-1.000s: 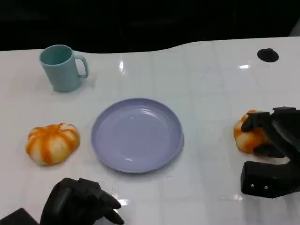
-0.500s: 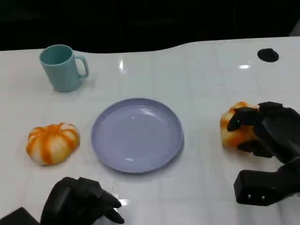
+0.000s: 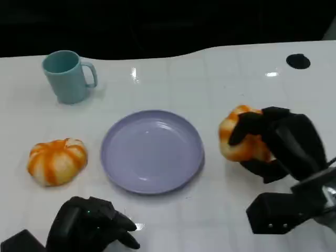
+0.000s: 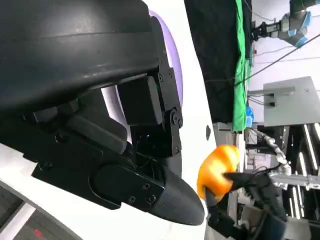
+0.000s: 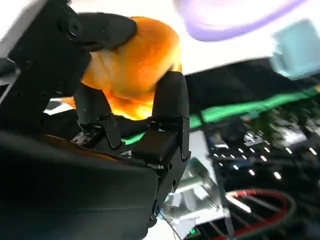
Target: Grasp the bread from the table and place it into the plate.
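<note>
My right hand [image 3: 281, 144] grips an orange-and-white bread roll [image 3: 237, 139] and holds it just right of the lavender plate [image 3: 152, 151], above the table. The right wrist view has the same roll [image 5: 134, 65] clasped between black fingers [image 5: 170, 107], with the plate's rim [image 5: 235, 20] beyond it. A second orange-striped bread roll [image 3: 56, 160] lies on the table to the plate's left. My left hand [image 3: 92, 226] rests low near the front edge with its fingers curled and nothing in them. In the left wrist view the held roll [image 4: 217, 167] shows far off.
A teal mug [image 3: 65, 76] stands at the back left of the white table [image 3: 220, 79]. A small black round mark [image 3: 298, 61] sits at the back right. The table's far edge borders a dark background.
My right hand has carried the roll leftward toward the plate, lifting it off the table. The left hand, plate, mug and other roll stay put.
</note>
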Robot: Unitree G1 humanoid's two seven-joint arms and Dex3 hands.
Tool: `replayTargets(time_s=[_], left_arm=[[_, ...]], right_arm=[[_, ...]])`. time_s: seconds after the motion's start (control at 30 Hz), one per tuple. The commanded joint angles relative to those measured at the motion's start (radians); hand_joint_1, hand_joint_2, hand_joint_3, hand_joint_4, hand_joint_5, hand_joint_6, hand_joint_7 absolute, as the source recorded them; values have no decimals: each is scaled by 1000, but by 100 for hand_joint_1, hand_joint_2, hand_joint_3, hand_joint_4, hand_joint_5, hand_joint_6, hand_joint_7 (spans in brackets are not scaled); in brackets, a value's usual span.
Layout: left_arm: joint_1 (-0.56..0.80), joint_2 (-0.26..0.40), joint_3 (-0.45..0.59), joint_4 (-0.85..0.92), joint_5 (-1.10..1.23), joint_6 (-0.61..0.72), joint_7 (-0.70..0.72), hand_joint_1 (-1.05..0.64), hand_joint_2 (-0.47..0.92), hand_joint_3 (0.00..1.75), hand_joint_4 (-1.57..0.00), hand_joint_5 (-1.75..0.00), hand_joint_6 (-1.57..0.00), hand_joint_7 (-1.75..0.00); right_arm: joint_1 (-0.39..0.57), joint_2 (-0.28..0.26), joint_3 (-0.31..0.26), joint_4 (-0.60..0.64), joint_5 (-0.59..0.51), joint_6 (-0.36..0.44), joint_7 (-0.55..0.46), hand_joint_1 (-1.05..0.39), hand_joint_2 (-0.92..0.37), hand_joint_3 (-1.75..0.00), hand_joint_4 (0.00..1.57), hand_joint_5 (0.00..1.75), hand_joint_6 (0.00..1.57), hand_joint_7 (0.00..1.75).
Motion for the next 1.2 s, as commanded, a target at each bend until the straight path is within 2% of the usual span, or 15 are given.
replayTargets(time_s=[0.03,0.37,0.53,0.67,0.73,0.83,0.9,1.0,1.03,1.1,1.17,1.2], left_arm=[[-4,12,4,14,4,-9,7,-105,89,0,-152,-51,-157,-25],[1,10,2,7,7,-4,12,-105,88,0,-152,-51,-157,-25],[2,8,1,4,4,-9,8,-105,89,0,-152,-51,-157,-25],[4,8,0,3,5,-13,6,-105,89,0,-152,-51,-157,-25],[6,6,-1,0,5,-13,7,-105,89,0,-152,-51,-157,-25],[10,5,-2,-5,9,-9,13,-105,89,0,-152,-51,-157,-25],[13,4,-3,-12,7,-3,14,-105,88,0,-152,-51,-157,-25],[16,3,-4,-20,3,5,12,-105,88,0,-152,-51,-157,-25],[17,2,-4,-22,1,8,12,-105,88,0,-152,-51,-157,-25],[17,3,-4,-24,3,9,13,-105,88,0,-152,-51,-157,-25],[17,4,-5,-24,7,9,16,-105,88,0,-152,-51,-157,-25],[17,5,-5,-24,7,8,15,-105,88,0,-152,-51,-157,-25]], right_arm=[[-17,48,-10,-17,31,-18,34,14,-10,-154,106,175,97,145],[-91,170,8,88,26,-54,33,7,-9,-159,107,175,97,144],[-139,232,31,160,8,-56,21,3,-14,-156,104,175,90,158],[-176,275,46,225,11,-61,18,1,-18,-149,102,175,88,154],[-185,290,48,247,22,-56,33,2,-21,-144,100,175,90,144],[-191,303,51,261,30,-35,68,1,-26,-136,92,174,94,115],[-194,308,54,264,27,-23,84,-1,-30,-125,88,164,94,97],[-195,302,61,251,30,15,159,-11,-43,-95,68,137,80,61],[-194,298,64,244,30,22,185,-14,-50,-84,56,109,74,45],[-188,291,62,230,42,26,232,-17,-55,-71,44,77,68,26],[-183,288,58,219,50,31,261,-21,-63,-58,35,59,62,13],[-178,279,61,203,52,38,293,-21,-64,-55,34,56,62,11]])
